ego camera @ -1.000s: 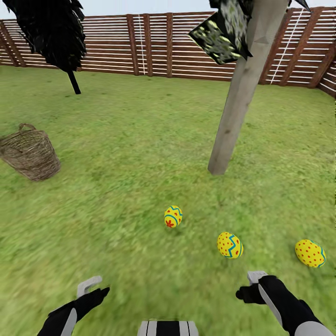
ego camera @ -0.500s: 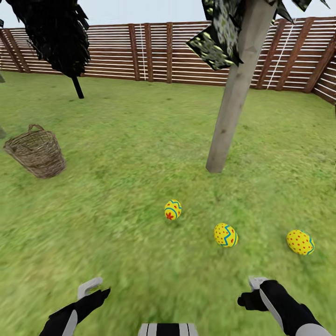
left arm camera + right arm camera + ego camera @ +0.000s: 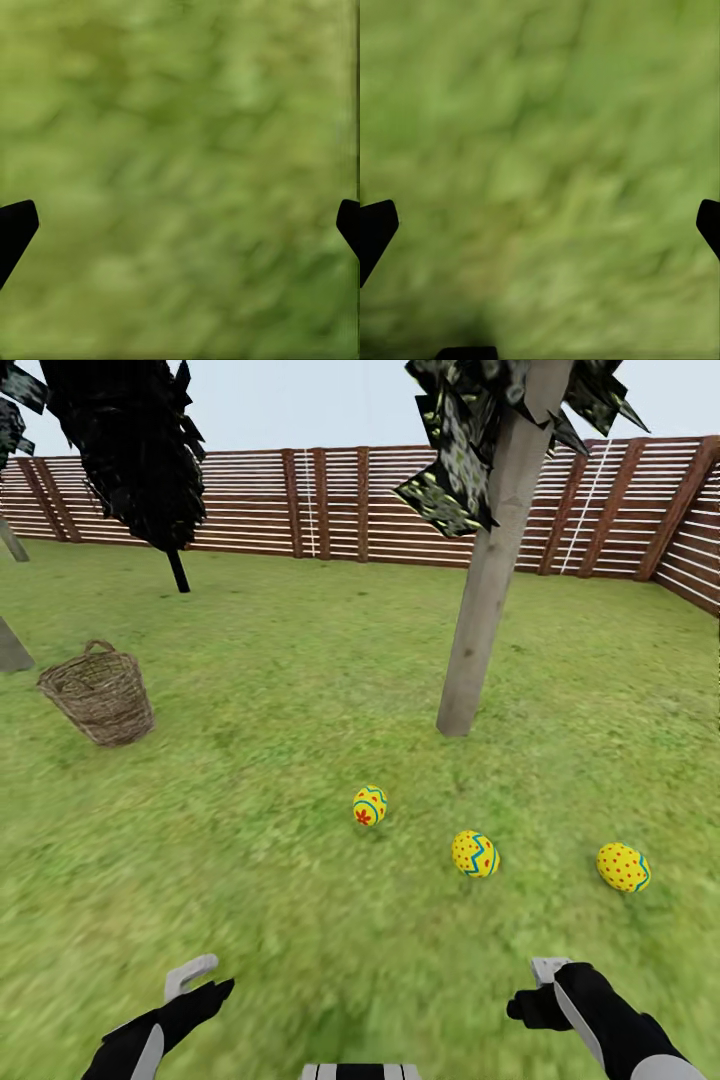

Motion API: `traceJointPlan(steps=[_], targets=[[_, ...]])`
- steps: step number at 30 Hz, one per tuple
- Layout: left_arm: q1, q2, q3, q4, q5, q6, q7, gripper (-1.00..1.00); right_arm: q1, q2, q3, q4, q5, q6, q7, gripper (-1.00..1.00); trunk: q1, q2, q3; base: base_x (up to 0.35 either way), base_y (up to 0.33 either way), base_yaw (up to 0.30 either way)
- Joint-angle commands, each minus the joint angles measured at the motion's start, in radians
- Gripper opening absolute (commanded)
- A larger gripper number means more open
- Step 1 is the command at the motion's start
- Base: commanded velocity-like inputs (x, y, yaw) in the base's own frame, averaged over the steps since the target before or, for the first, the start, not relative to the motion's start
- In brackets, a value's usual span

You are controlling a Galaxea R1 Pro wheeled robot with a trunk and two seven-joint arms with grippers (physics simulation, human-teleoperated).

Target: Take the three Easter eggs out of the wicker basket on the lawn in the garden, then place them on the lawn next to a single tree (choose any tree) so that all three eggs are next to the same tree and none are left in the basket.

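Since all three eggs lie on the lawn ahead of my right pincer, between it and the tree, I judge the job nearly done. Both pincers stand wide apart and empty, the left pincer over bare grass. The basket sits far ahead-left. Eggs look smooth and rolly (grip across the middle).

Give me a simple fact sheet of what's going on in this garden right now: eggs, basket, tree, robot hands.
eggs: three Easter eggs on the lawn, at and
basket: wicker basket, upright, apart from the eggs; inside not visible
tree: pale trunk just beyond the eggs
left gripper: open, empty, over grass
right gripper: open, empty, over grass
surroundings: fence
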Motion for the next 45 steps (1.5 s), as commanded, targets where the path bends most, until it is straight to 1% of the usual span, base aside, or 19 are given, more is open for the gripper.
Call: traceJointPlan(steps=[1, 6, 7, 8, 10, 12, 15, 19, 20, 22, 25, 29, 37, 45], targets=[[0.0, -0.001, 0.003, -0.001, 0.005, 0.009, -0.003, 1.0, 0.0, 0.004, 0.007, 0.01, -0.009, 0.003, -0.004, 1.0, -0.001, 0.0, 0.003, -0.012, 0.0, 0.0], [0.0, -0.002, 0.001, 0.0, 0.002, 0.017, 0.003, 1.0, 0.0, 0.022, 0.01, 0.025, -0.008, -0.005, -0.004, 1.0, -0.003, 0.001, 0.022, -0.003, 0.0, 0.0], [0.0, 0.002, 0.002, -0.001, 0.003, 0.02, 0.004, 1.0, 0.0, 0.035, 0.016, 0.028, -0.008, -0.016, -0.005, 1.0, -0.003, 0.001, 0.026, 0.0, 0.0, 0.0], [0.0, 0.005, 0.003, -0.002, 0.003, 0.022, 0.005, 1.0, 0.0, 0.042, 0.023, 0.031, -0.007, -0.023, -0.005, 1.0, -0.004, 0.002, 0.03, 0.0, 0.0, 0.0], [0.0, 0.012, 0.005, -0.009, 0.005, 0.03, 0.003, 1.0, 0.0, 0.051, 0.042, 0.04, -0.007, -0.034, -0.005, 1.0, -0.005, 0.002, 0.038, 0.0, 0.0, 0.0], [0.0, 0.02, 0.007, -0.013, 0.007, 0.041, 0.003, 1.0, 0.0, 0.054, 0.054, 0.042, -0.007, -0.037, -0.005, 1.0, -0.006, 0.003, 0.046, 0.0, 0.0, 0.0], [0.0, 0.029, 0.012, -0.012, 0.008, 0.046, 0.003, 1.0, 0.0, 0.055, 0.061, 0.044, -0.007, -0.039, -0.005, 1.0, -0.007, 0.003, 0.057, 0.0, 0.0, 0.0], [0.0, 0.056, 0.016, -0.002, 0.006, 0.04, 0.005, 1.0, 0.0, 0.056, 0.063, 0.044, -0.007, -0.039, -0.005, 1.0, -0.009, 0.004, 0.073, 0.0, 0.0, 0.0], [0.0, 0.063, 0.016, 0.012, 0.006, 0.038, 0.006, 1.0, 0.0, 0.055, 0.063, 0.044, -0.007, -0.039, -0.005, 1.0, -0.009, 0.004, 0.077, 0.0, 0.0, 0.0], [0.0, 0.079, 0.017, 0.074, 0.006, 0.025, 0.004, 1.0, 0.0, 0.052, 0.063, 0.049, -0.01, -0.039, -0.005, 1.0, -0.01, 0.005, 0.084, 0.0, 0.0, 0.0], [0.0, 0.1, 0.018, 0.103, 0.009, 0.019, 0.0, 1.0, 0.0, 0.045, 0.062, 0.062, -0.012, -0.038, -0.004, 1.0, -0.011, 0.006, 0.096, 0.0, 0.0, 0.0], [0.0, 0.103, 0.018, 0.111, 0.009, 0.017, 0.002, 1.0, 0.0, 0.04, 0.062, 0.065, -0.012, -0.037, -0.004, 1.0, -0.013, 0.006, 0.111, 0.0, 0.0, 0.0], [0.0, 0.102, 0.018, 0.113, 0.008, 0.016, 0.006, 1.0, 0.0, 0.039, 0.062, 0.07, -0.012, -0.038, -0.002, 1.0, -0.017, 0.008, 0.142, 0.0, 0.0, 0.0], [0.0, 0.1, 0.017, 0.115, 0.007, 0.016, 0.007, 1.0, 0.0, 0.039, 0.062, 0.104, -0.01, -0.037, -0.004, 1.0, -0.02, 0.01, 0.173, 0.0, 0.0, 0.0]])
